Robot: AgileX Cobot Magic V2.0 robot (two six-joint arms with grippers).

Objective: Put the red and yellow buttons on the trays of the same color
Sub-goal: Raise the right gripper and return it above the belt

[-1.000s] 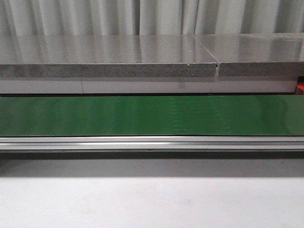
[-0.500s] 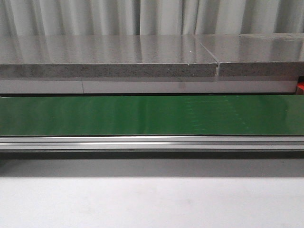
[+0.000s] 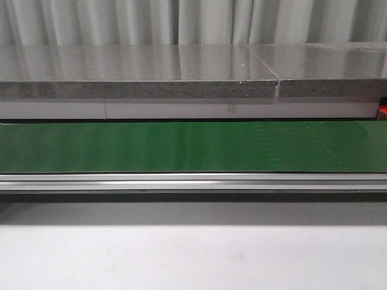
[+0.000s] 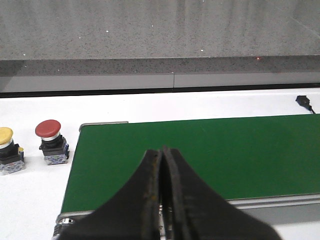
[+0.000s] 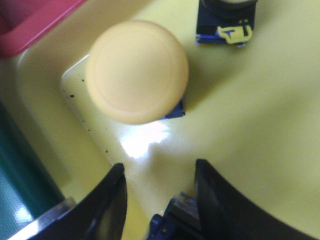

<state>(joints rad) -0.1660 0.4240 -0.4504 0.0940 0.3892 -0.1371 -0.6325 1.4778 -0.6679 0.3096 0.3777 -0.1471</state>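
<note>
In the left wrist view a red button (image 4: 49, 129) and a yellow button (image 4: 5, 135) stand upright on the white table, just off the end of the green belt (image 4: 225, 155). My left gripper (image 4: 161, 150) is shut and empty, over the belt and apart from both. In the right wrist view a yellow button (image 5: 136, 71) stands in the yellow tray (image 5: 260, 100). My right gripper (image 5: 159, 170) holds a button close above the tray floor, with its blue base (image 5: 175, 217) low between the fingers. A corner of the red tray (image 5: 30, 20) adjoins the yellow one.
Another button's blue base (image 5: 225, 25) sits further in the yellow tray. The front view holds only the green conveyor belt (image 3: 193, 147), its metal rail (image 3: 193, 181) and a grey stone slab (image 3: 139, 69) behind; no arm or button appears there. A black cable end (image 4: 303, 101) lies beyond the belt.
In the front view faint marks on the green belt have drifted to the right. Nothing else differs.
</note>
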